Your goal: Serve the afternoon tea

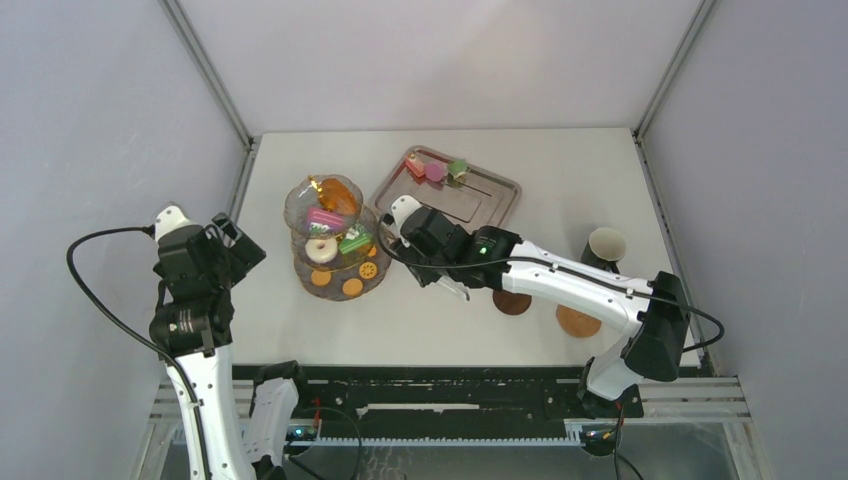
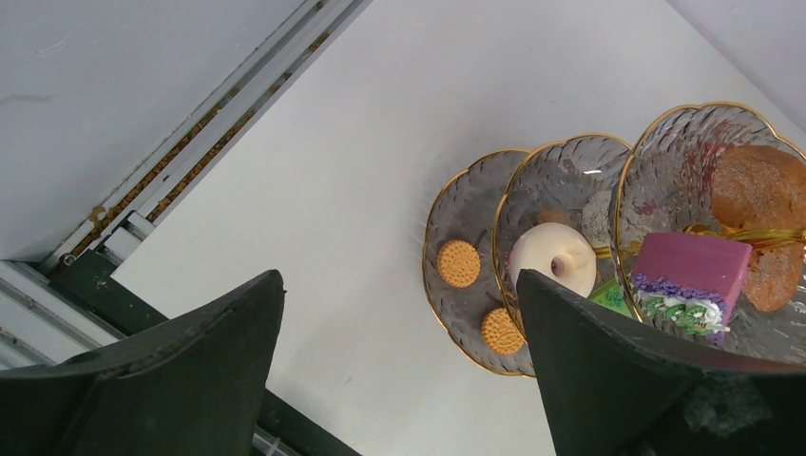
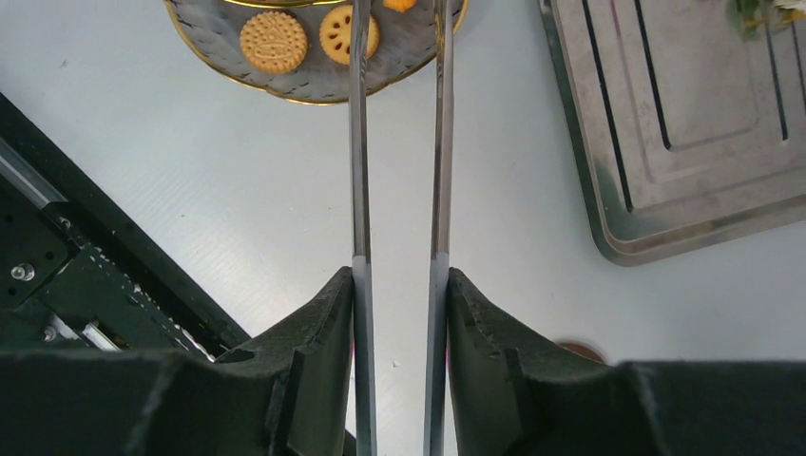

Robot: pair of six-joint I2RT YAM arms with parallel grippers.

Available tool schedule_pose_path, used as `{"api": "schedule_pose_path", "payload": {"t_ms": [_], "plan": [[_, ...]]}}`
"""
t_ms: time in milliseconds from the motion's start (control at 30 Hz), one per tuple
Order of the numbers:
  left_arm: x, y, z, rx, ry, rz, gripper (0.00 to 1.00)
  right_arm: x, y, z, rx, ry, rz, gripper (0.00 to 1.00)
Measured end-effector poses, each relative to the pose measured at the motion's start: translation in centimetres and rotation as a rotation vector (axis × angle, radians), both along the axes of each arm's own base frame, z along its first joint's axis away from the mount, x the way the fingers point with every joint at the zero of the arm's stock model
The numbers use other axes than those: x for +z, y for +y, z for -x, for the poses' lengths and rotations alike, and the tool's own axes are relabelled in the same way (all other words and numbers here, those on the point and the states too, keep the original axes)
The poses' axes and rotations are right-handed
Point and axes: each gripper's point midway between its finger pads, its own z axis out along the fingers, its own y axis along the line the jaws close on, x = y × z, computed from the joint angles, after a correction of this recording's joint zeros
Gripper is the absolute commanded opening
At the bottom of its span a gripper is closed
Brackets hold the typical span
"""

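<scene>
Afternoon tea, mid-service: the tiered stand [image 1: 335, 240] sits left of centre on the desk [image 1: 300, 330]. Cookies [image 1: 352, 287] lie on the near side of its bottom tier, with a ring donut [image 1: 322, 250] and cakes [image 1: 326, 218] on the tier above. Behind it to the right lies the tray [image 1: 480, 200], more cakes clustered at its far end. The right hand [image 3: 399, 285], between stand and tray, has the tongs [image 3: 359, 142] between its fingers, their tips over the bottom tier. A cup [image 1: 605, 245] stands far right, two coasters [image 1: 578, 321] before it and to its left. The left hand [image 2: 399, 285] hangs left of the stand, apart from it.
</scene>
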Motion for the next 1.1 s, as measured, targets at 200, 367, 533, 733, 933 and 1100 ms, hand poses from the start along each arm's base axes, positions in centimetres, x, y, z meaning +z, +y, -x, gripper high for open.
{"api": "schedule_pose_path", "payload": {"t_ms": [200, 367, 533, 733, 933, 1100], "plan": [[0.0, 0.0, 0.0, 0.001, 0.0, 0.0, 0.96, 2.3, -0.7, -0.1, -0.021, -0.041, -0.049, 0.4], [0.0, 0.0, 0.0, 0.002, 0.002, -0.001, 0.96, 5.5, -2.4, -0.7, -0.069, -0.072, -0.134, 0.37], [-0.2, 0.0, 0.2, 0.003, 0.011, 0.001, 0.96, 7.2, -7.3, -4.0, -0.23, -0.097, -0.2, 0.35], [-0.2, -0.1, 0.6, 0.002, 0.01, 0.0, 0.96, 5.1, -17.7, -9.2, -0.591, -0.098, -0.195, 0.36], [0.0, -0.1, 0.8, 0.002, 0.002, -0.002, 0.96, 1.1, -25.2, -12.6, -0.876, -0.091, -0.169, 0.36], [0.2, -0.1, 1.3, 0.008, -0.001, -0.009, 0.96, -3.2, -28.3, -17.5, -1.009, -0.076, -0.131, 0.36]]}}
